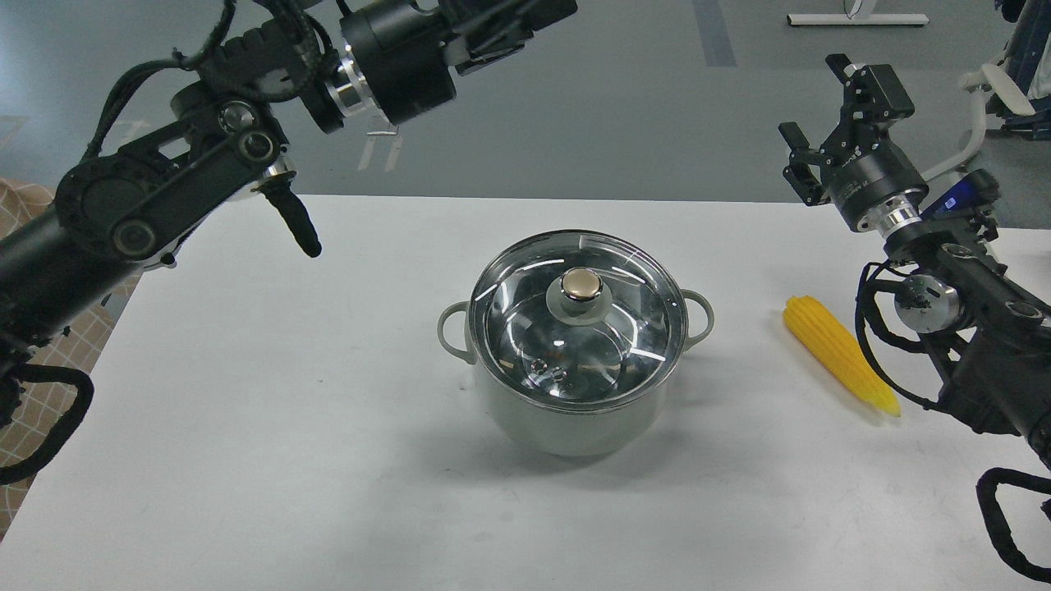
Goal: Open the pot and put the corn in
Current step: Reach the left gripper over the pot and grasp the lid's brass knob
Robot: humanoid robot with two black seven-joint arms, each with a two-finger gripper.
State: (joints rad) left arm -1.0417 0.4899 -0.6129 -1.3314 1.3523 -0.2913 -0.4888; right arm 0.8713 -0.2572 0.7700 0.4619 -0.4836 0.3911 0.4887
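Corn (839, 355) lies on the white tabletop (246, 427), below and just inward of the right gripper (821, 115), whose two fingers (839, 67) stand apart with nothing between them, raised above the tabletop's right rear part. The cob is yellow and ridged, its blunt end nearer those fingers and its pointed tip toward the near edge, close to the right arm's lower links. The left gripper (525, 20) hangs high at the top edge, partly cut off, so I cannot tell how its fingers stand. Between the two grippers and lower sits the pot (566, 410), pale grey-green with two loop side handles, well apart from the corn. A glass lid (575, 320) with a gold knob (581, 285) covers it; through the glass only shiny steel shows. No readable writing is visible.
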